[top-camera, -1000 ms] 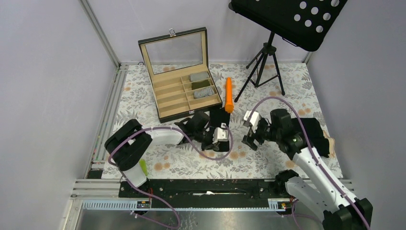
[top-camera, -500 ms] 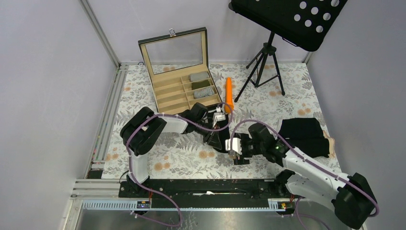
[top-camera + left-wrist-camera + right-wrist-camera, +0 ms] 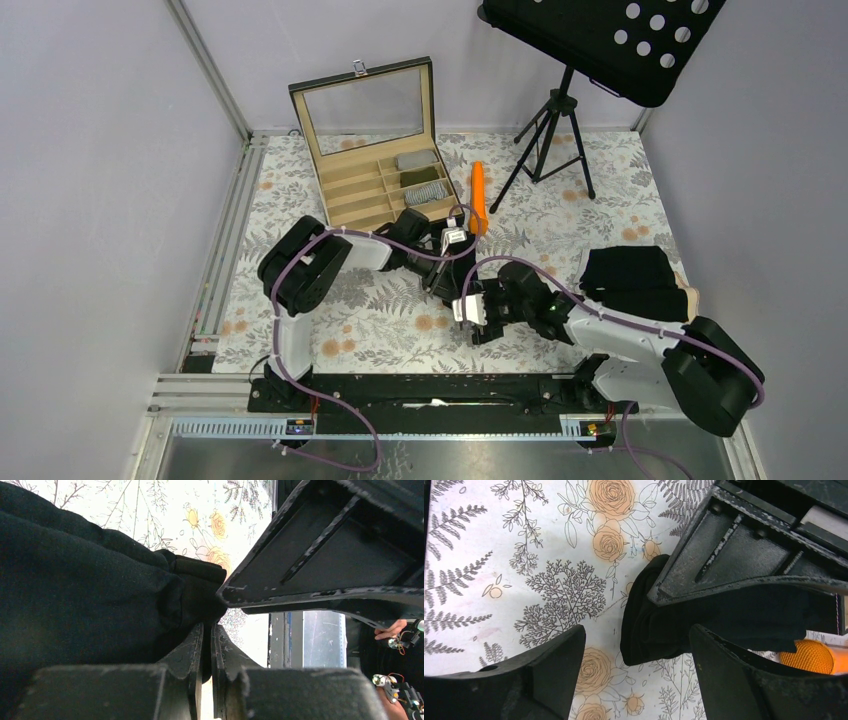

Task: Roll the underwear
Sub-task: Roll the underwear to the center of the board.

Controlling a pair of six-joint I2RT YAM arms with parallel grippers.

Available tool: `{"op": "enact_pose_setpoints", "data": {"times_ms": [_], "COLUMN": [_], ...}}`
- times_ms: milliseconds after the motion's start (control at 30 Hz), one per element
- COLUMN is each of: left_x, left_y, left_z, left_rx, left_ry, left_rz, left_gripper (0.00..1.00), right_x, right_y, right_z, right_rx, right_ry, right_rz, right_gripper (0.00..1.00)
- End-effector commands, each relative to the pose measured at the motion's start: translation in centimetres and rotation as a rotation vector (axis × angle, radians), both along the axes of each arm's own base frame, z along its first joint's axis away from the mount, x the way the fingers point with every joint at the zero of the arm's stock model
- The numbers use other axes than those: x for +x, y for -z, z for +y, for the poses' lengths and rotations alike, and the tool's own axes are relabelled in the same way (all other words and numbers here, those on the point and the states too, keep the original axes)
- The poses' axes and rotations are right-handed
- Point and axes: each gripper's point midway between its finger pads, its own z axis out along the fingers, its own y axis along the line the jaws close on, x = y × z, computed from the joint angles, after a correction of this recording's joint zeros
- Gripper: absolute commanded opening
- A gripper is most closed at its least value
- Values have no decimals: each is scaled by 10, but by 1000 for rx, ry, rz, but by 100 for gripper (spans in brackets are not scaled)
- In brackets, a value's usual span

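As L hand [image 3: 207,630] grips underwear [image 3: 75,580], mic [image 3: 478,195] lies nr.

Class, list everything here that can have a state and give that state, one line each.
Box, lid open.
Left gripper, shut on black underwear.
Right gripper, open.
Rolls, rolled, in the box's compartments.
Black pile, stacked, not rolled.
Stick, lying flat.

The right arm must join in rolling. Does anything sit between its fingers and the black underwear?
Nothing visible does. The right gripper is open, and the near end of the black underwear lies between its fingers. The left gripper pinches the cloth farther in.
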Motion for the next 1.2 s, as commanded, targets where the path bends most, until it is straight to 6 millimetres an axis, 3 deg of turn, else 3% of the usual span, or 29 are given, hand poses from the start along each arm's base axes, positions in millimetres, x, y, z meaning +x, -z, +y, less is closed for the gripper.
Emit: {"op": "enact_pose_setpoints", "data": {"times_ms": [0, 533, 600, 733, 800, 900, 1000, 1167], "left_x": [11, 17, 18, 26, 36, 53, 79, 113], "left_y": [-8, -12, -14, -18, -23, -33, -48, -75], "left_z": [-6, 0, 0, 4, 9, 28, 60, 111], "left_rx": [-46, -50, -50, -36, -16, 35, 40, 84], "left_ry": [7, -14, -18, -46, -71, -127, -242, -355], "left_rz": [-6, 23, 22, 1, -25, -69, -93, -212], "left_gripper": [0, 0, 0, 0, 11, 26, 32, 34], "right_x": [7, 21, 22, 19, 14, 1, -12, -33], "right_y": [1, 25, 25, 22, 20, 15, 12, 6], "right_z": [12, 23, 24, 30, 32, 35, 30, 26], "right_rx": [12, -34, -38, -38, -35, -43, -86, -121], "right_ry": [-53, -65, -59, -30, -13, -9, 2, 7], "right_rz": [-75, -125, -117, -26, 40, 156, 264, 433], "right_gripper": [81, 55, 48, 22, 16, 0, 0, 0]}}
